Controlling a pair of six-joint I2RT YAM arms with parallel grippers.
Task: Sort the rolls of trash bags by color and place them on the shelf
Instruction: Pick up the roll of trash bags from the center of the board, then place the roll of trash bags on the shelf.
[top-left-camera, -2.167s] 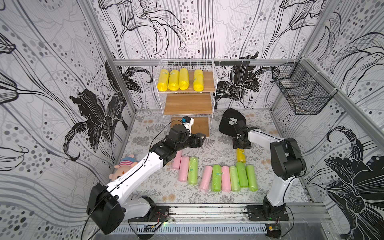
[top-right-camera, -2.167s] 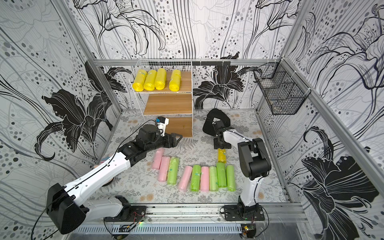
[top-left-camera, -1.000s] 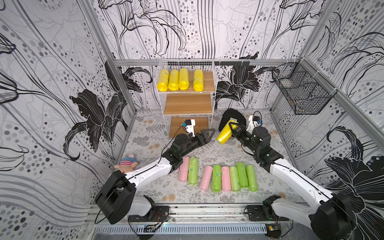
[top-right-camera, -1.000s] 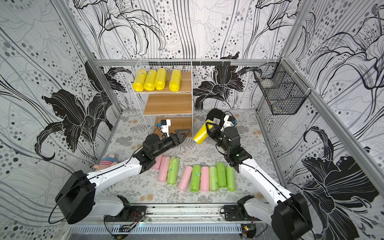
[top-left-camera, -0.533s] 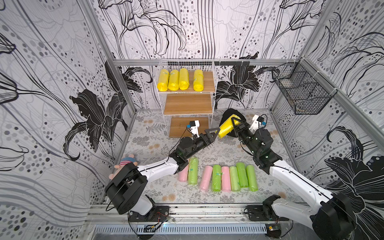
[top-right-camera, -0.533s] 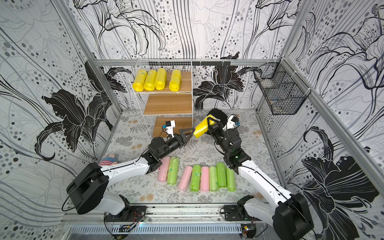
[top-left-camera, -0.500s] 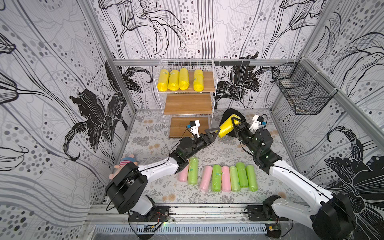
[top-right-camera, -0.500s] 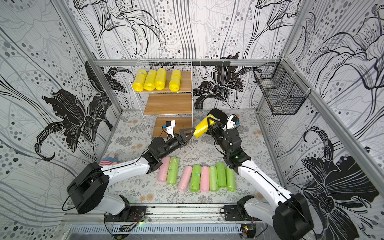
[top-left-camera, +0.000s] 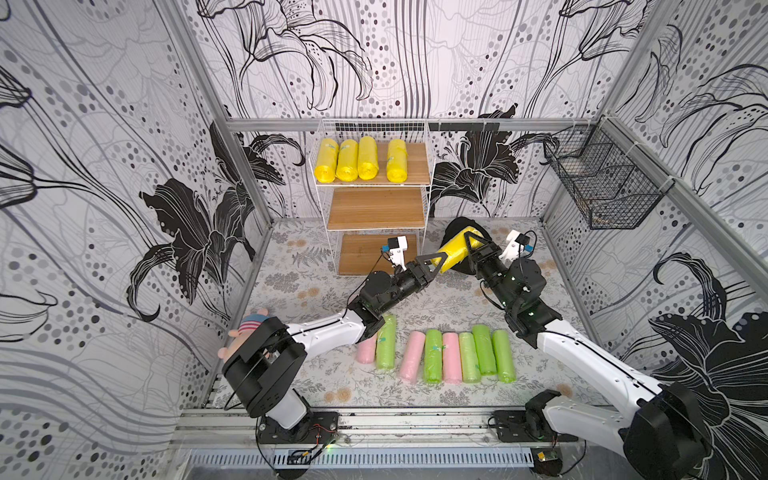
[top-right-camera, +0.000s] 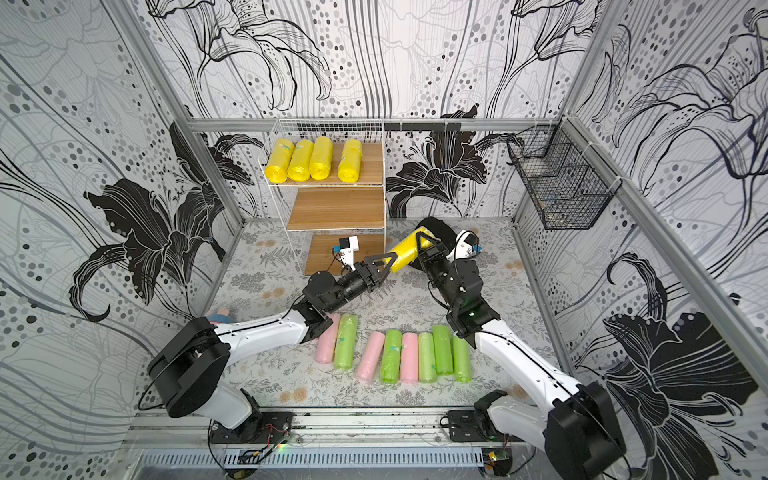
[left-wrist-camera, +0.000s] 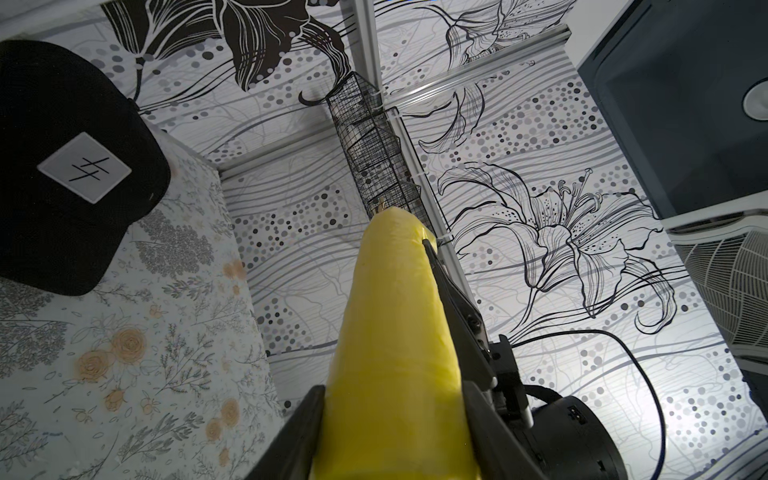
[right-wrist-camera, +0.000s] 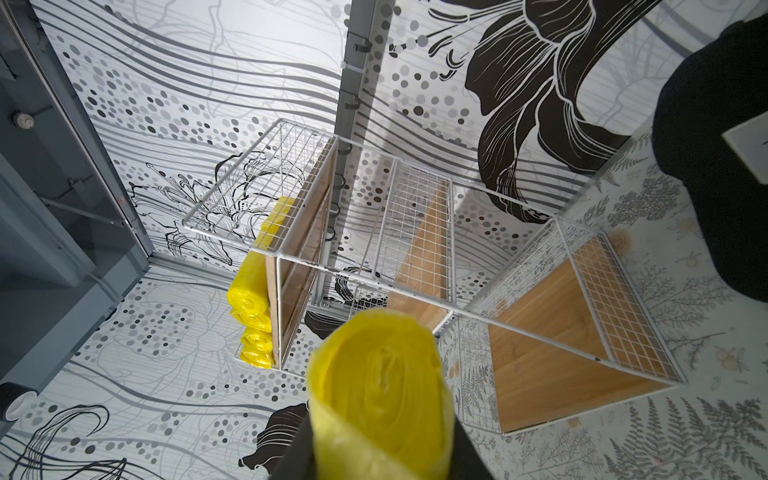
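— While it hangs mid-frame, who holds the yellow roll?
— Both! The left gripper pinches one end, the right gripper pinches the other, just right of the shelf.

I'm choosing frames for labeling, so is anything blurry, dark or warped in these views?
In both top views light is even and everything sharp, though the wide lens splays the corner posts. In the left wrist view the yellow roll is sharp. In the right wrist view its near end is soft, the shelf crisp.
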